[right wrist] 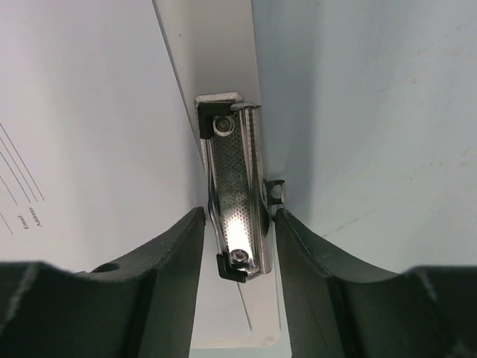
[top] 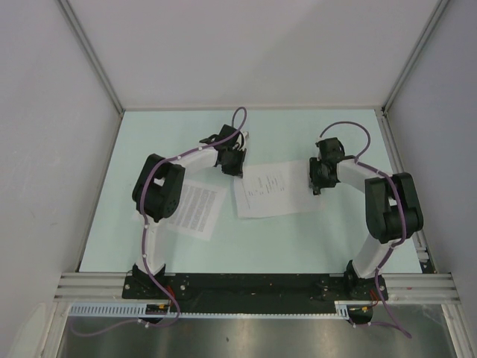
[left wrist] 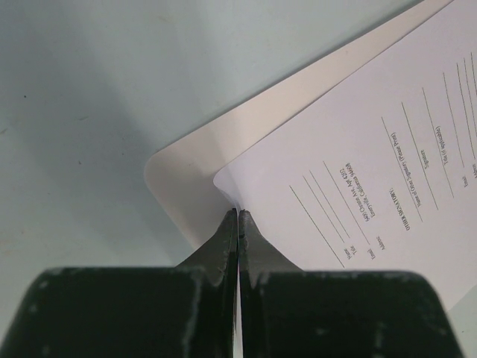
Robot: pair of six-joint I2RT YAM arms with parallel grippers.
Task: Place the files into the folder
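Observation:
Two printed files lie on the pale table. The densely lined file rests at the left, partly under my left arm. The sparser file lies in the middle on top of the white folder. My left gripper is shut on that sparser file at its corner, just above the folder's rounded corner. At the folder's other end, its shiny metal clip stands between the fingers of my right gripper. The right finger touches the clip's tab, and a thin gap shows at the left finger.
Grey enclosure walls close in the table on the left, back and right. An aluminium rail carrying both arm bases runs along the near edge. Purple cables loop over each arm.

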